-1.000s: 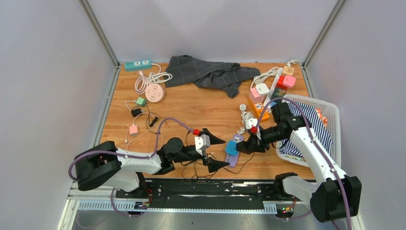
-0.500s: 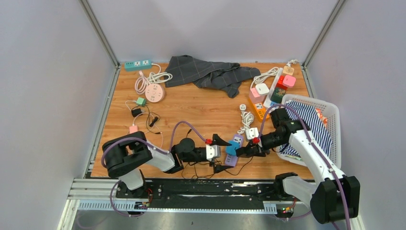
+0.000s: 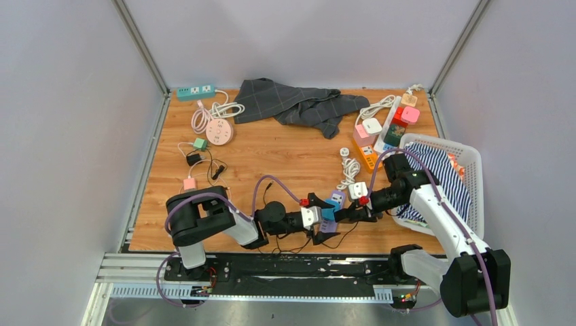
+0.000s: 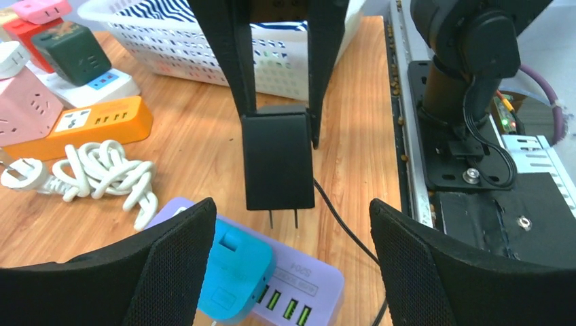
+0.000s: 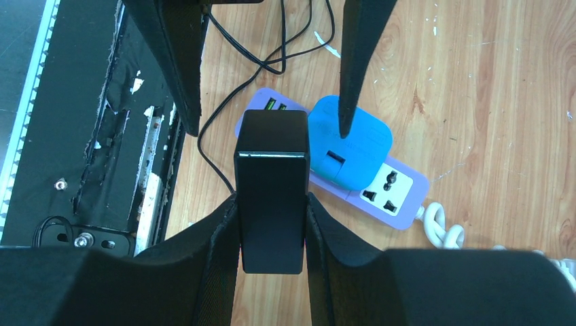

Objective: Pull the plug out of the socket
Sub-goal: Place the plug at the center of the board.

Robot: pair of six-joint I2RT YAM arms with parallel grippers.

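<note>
The left arm has swung in low along the near edge of the counter [image 3: 272, 156]. A second ago it was just left of the sockets, and now the left tool [image 3: 322, 219] sits right at them. It is released and holds nothing. Its jaws have drawn in a little from their widest but are still spread, one finger on the far side and one on the near side of the lavender strip [image 5: 401, 187]. From the right wrist view, the far finger's tip looks to be over or on the blue adapter [image 5: 350, 146]. That adapter is still seated in the strip, and I can't tell whether the tip actually touches it.

Just right of that, the black plug [image 4: 278, 159] hangs upright in the air above the near end of the strip. Both its prongs are bare and clear of any socket. Its black cord [image 4: 343, 227] trails down onto the wood towards the near edge.

The right tool [image 5: 272, 224] is clenched on the plug's sides, as tight as it was a second ago, and that arm has barely shifted. The basket [image 3: 475, 170] stands behind it on the right.

So the black plug looks to be off already. The left tool seems to have come in to take the black plug from the right tool. It would need to close further first.
</note>
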